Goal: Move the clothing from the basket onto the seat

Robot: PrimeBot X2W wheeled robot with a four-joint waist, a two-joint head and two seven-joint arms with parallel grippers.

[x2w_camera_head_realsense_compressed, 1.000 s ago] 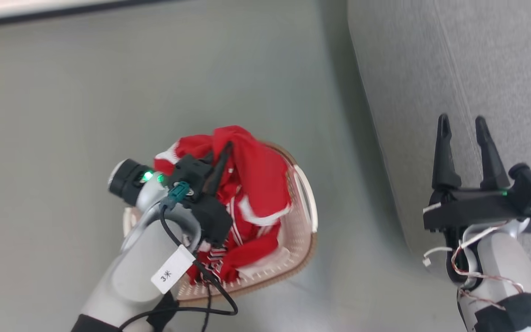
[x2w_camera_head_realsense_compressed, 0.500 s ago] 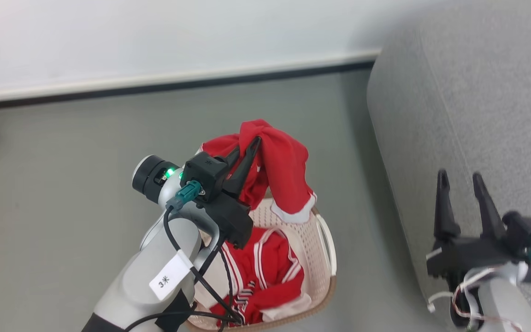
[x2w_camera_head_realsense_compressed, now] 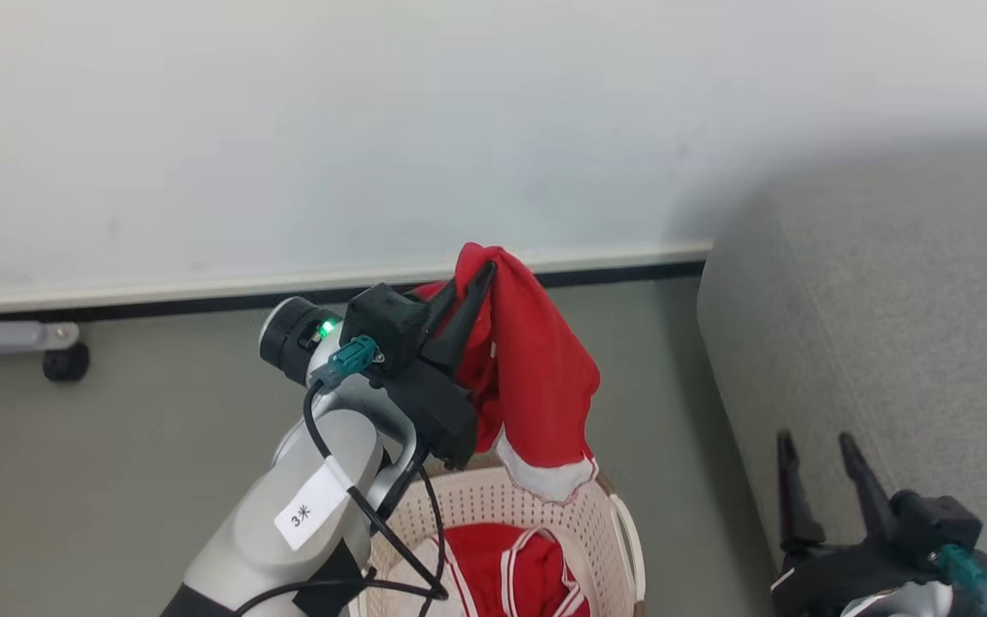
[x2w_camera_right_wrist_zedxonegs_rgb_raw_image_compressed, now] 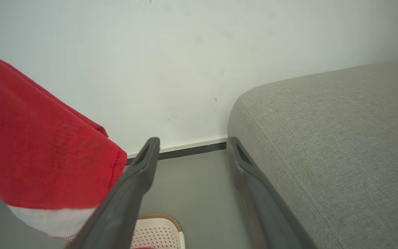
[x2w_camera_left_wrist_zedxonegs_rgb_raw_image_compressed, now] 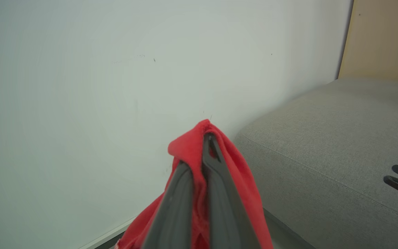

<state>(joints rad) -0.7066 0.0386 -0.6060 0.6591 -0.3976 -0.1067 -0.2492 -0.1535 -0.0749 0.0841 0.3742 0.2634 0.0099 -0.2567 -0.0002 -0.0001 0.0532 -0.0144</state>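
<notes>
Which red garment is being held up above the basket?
The red garment with the white hem, pinched in the left gripper and hanging above the basket. The white-striped red garment lies inside the basket.

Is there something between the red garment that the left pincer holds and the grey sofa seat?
Nothing visible blocks it. Only floor lies between the garment, hanging from the shut left pincer above the basket, and the sofa. The open right pincer sits low by the sofa.
</notes>
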